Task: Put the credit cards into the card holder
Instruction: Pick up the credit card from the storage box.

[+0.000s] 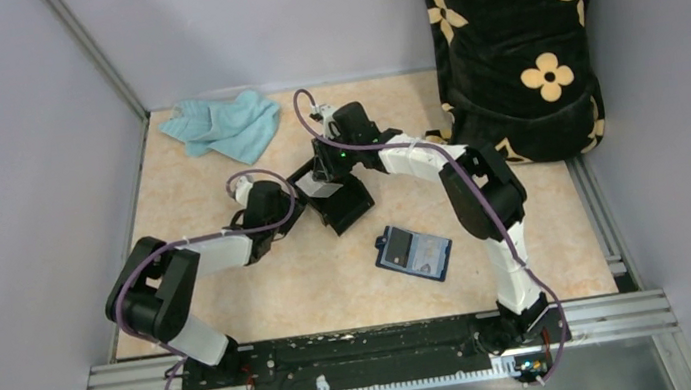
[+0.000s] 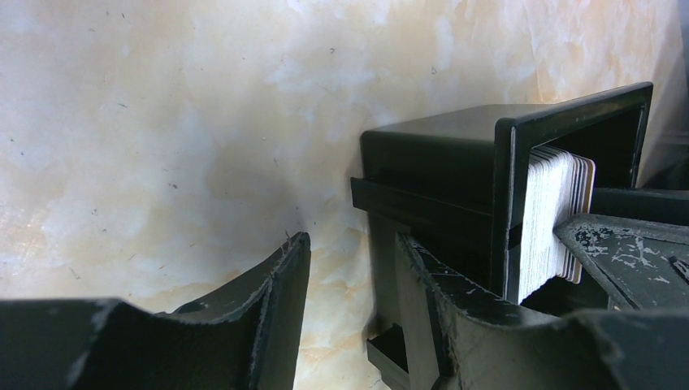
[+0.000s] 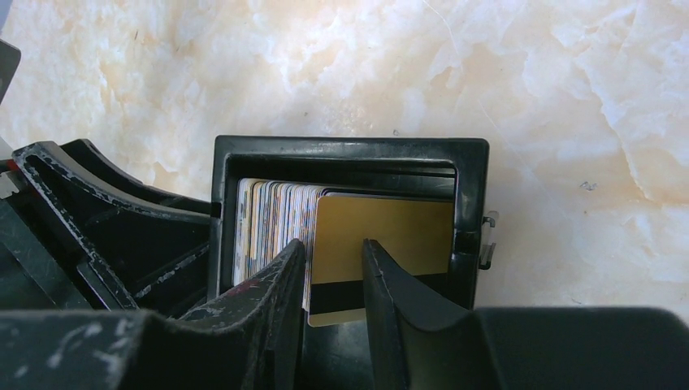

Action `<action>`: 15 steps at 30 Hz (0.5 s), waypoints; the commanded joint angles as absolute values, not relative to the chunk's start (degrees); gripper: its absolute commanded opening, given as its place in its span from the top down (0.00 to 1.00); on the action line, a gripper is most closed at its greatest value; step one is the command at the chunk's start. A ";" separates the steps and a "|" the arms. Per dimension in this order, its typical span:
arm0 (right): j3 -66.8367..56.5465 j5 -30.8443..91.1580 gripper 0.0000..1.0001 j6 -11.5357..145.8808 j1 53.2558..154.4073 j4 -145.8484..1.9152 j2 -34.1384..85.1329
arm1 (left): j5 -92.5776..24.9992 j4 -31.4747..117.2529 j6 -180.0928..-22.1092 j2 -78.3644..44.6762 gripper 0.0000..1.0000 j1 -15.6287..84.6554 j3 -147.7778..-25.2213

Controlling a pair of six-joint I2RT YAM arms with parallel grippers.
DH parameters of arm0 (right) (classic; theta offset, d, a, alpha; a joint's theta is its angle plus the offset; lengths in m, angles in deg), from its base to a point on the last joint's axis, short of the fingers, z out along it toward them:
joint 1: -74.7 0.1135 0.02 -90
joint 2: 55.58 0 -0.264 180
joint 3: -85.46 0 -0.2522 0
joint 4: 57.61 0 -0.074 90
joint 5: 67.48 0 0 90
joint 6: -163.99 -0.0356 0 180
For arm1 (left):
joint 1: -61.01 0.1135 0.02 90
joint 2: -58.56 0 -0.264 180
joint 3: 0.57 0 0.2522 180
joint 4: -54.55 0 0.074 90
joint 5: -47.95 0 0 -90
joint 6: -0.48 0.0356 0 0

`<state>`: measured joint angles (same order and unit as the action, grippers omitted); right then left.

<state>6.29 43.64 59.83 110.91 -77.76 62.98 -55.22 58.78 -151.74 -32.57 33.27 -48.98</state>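
A stack of credit cards (image 3: pixel 272 219) stands on edge inside a black open-topped box (image 3: pixel 349 146) at mid-table. An orange-yellow card (image 3: pixel 390 227) with a black stripe leans at the front of the stack. My right gripper (image 3: pixel 334 244) reaches into the box, open. One finger is over the stack's edges beside that card, the other in front of it, with a gap left. My left gripper (image 2: pixel 353 240) is open beside the box (image 2: pixel 439 154), its right finger against the box's outer wall. The navy card holder (image 1: pixel 414 253) lies open to the box's right.
A teal cloth (image 1: pixel 224 127) lies crumpled at the back left. A black bag with cream flowers (image 1: pixel 512 32) stands at the back right. Grey walls close in both sides, and a metal rail (image 1: pixel 380 337) runs along the near edge.
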 commanded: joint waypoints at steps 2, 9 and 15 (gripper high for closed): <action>6.77 46.34 0.70 58.98 112.53 -78.19 61.44 | -54.18 52.43 -149.73 -35.62 0.48 32.10 -49.87; 7.58 46.01 0.71 58.87 113.58 -78.72 60.70 | -54.14 52.39 -149.50 -36.16 0.49 31.96 -50.17; 7.88 46.09 0.72 58.61 114.21 -78.89 60.21 | -54.09 52.39 -149.47 -36.53 0.49 31.91 -50.28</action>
